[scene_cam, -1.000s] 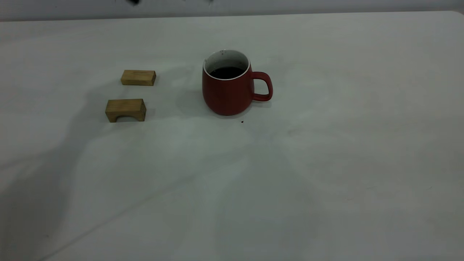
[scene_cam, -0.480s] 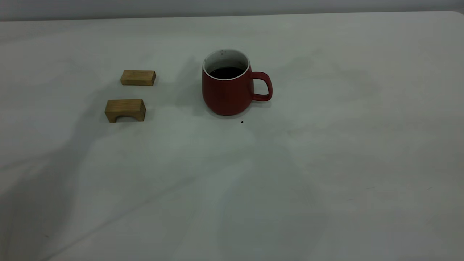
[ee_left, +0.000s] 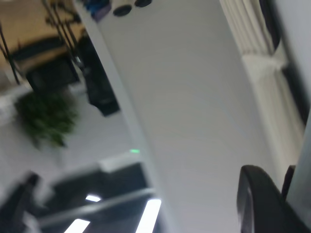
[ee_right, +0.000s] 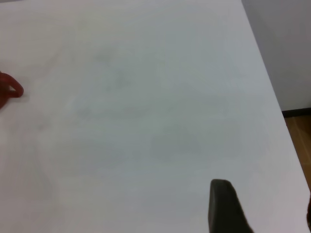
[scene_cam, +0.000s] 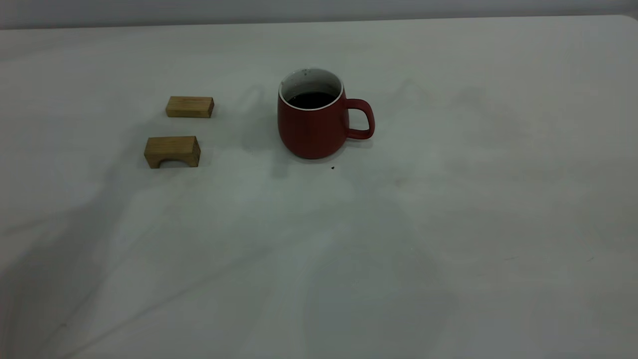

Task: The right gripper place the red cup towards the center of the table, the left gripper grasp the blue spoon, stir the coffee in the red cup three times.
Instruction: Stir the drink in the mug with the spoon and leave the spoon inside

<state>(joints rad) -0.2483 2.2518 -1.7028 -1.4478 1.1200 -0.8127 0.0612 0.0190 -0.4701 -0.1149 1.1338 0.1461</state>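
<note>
The red cup stands upright near the middle of the table, its handle pointing right. Dark coffee lies still inside it. The blue spoon is out of view. Neither gripper shows in the exterior view. The right wrist view looks down on bare tabletop from high up, with a sliver of the red cup at its edge. My right gripper is open there, far from the cup and holding nothing. My left gripper shows only as a dark part, and its camera points off into the room.
Two tan wooden blocks lie left of the cup: a flat one farther back and an arched one nearer. A tiny dark speck sits just in front of the cup. The table's right edge runs past a wooden floor.
A dark part at the top edge of the exterior view a second ago is gone. Shadows on the table have shifted. Cup and blocks have not moved.
</note>
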